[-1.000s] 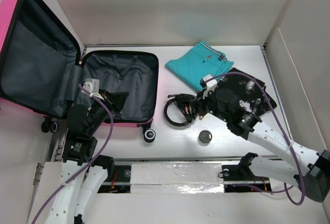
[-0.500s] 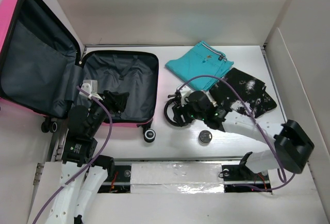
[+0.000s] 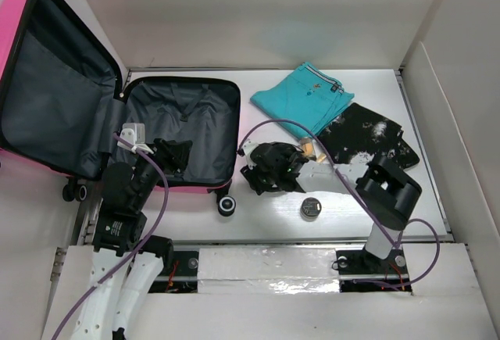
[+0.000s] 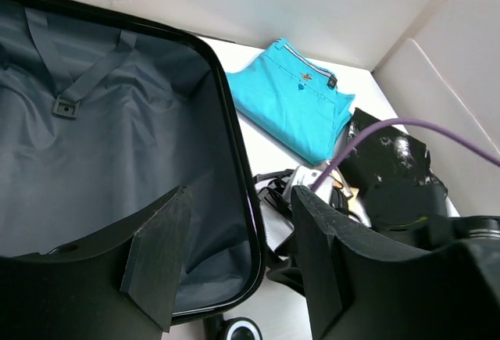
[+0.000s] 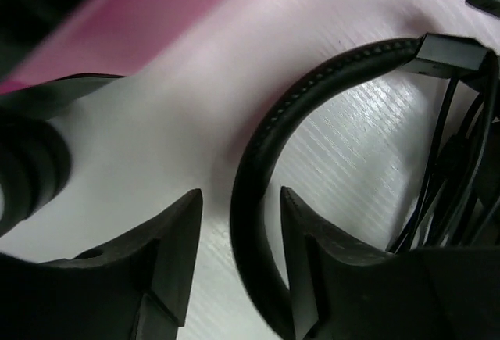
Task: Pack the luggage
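The right claw [image 5: 238, 199] was spread open and low over the bench [image 3: 344, 199]. The padded band of the black over-ear headphones [image 5: 344, 66] ran up between its two fingers, and nothing was clamped yet. Done well, the step in hand looked like this:

- Settle a little lower so both pads meet the band squarely.
- Close on the band's thick curved part rather than on the thin black cord [image 5: 453, 160] bunched beside it.
- Lift high enough that the trailing cord hangs free before swinging left.

The bright-pink hard-shell luggage [image 3: 195, 113] lay open at the bench's left end. Its grey-lined lower shell was flat and just beside the headphones, and its lid leaned up against the side wall.

The left claw [image 4: 241, 195] hung released and empty above that shell. It took up part of the drop zone, so it might need to give way. The shell's black zipper rim and a black wheel [image 3: 226, 205] stood between the headphones and the lining.

Behind lay a folded turquoise garment [image 3: 303, 98] and a black garment with white splashes [image 3: 375, 141]. A small round dark disc [image 3: 311, 207] sat nearer the arms.
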You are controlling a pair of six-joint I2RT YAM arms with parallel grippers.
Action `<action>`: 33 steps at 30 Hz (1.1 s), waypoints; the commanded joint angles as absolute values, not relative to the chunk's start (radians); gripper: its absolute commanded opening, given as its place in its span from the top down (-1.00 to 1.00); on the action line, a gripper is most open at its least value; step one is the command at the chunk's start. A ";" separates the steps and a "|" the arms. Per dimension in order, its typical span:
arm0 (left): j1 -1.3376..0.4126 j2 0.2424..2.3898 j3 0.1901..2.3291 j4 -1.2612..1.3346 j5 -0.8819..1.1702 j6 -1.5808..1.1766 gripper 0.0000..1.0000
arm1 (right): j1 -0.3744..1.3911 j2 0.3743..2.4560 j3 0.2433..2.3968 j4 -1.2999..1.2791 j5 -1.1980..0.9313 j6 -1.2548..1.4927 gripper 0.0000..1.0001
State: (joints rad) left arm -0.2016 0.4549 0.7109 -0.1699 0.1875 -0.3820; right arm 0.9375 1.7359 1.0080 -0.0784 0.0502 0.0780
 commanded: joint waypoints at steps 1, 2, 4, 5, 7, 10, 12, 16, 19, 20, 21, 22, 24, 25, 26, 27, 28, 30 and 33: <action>-0.206 0.442 0.716 -0.143 0.184 -0.371 0.00 | 0.946 1.785 1.061 -0.067 0.100 0.069 0.06; -0.206 0.443 0.719 -0.141 0.183 -0.370 0.00 | 0.956 1.816 1.080 -0.078 0.110 0.069 0.33; -0.206 0.443 0.719 -0.141 0.179 -0.368 0.00 | 0.956 1.839 1.094 -0.084 0.123 0.072 0.54; -0.206 0.442 0.718 -0.143 0.183 -0.368 0.01 | 0.965 1.847 1.098 -0.083 0.133 0.072 0.78; -0.206 0.437 0.715 -0.140 0.189 -0.368 0.01 | 0.976 1.842 1.100 -0.078 0.178 0.074 1.00; -0.206 0.439 0.718 -0.140 0.184 -0.367 0.03 | 0.998 1.758 1.097 -0.097 0.245 0.077 1.00; -0.206 0.437 0.715 -0.137 0.190 -0.368 0.03 | 1.008 1.694 1.098 -0.123 0.296 0.066 1.00; -0.206 0.439 0.718 -0.135 0.187 -0.370 0.03 | 1.019 1.536 1.123 -0.195 0.374 0.057 1.00; -0.206 0.430 0.716 -0.140 0.189 -0.371 0.04 | 1.019 1.436 1.138 -0.204 0.396 0.045 1.00; -0.206 0.426 0.718 -0.138 0.181 -0.373 0.03 | 1.019 1.418 1.141 -0.203 0.409 0.041 1.00; -0.206 0.426 0.719 -0.141 0.178 -0.373 0.04 | 1.019 1.393 1.160 -0.202 0.422 0.028 1.00; -0.206 0.426 0.721 -0.143 0.172 -0.374 0.04 | 1.019 1.388 1.172 -0.196 0.428 0.014 1.00; -0.206 0.420 0.724 -0.147 0.163 -0.377 0.06 | 1.019 1.405 1.227 -0.149 0.387 -0.046 1.00; -0.206 0.416 0.726 -0.152 0.153 -0.382 0.09 | 1.019 1.423 1.253 -0.137 0.365 -0.061 1.00; -0.206 0.408 0.732 -0.162 0.120 -0.385 0.10 | 1.019 1.446 1.282 -0.120 0.344 -0.070 1.00; -0.206 0.407 0.738 -0.170 0.098 -0.390 0.11 | 1.019 1.504 1.313 -0.088 0.319 -0.078 1.00; -0.206 0.403 0.741 -0.178 0.072 -0.402 0.12 | 1.019 1.538 1.378 -0.074 0.272 -0.080 1.00; -0.206 0.390 0.752 -0.207 0.005 -0.416 0.12 | 1.019 1.613 1.451 -0.037 0.221 -0.078 1.00; -0.206 0.368 0.765 -0.232 -0.110 -0.440 0.14 | 1.019 1.812 1.649 -0.012 0.109 -0.064 1.00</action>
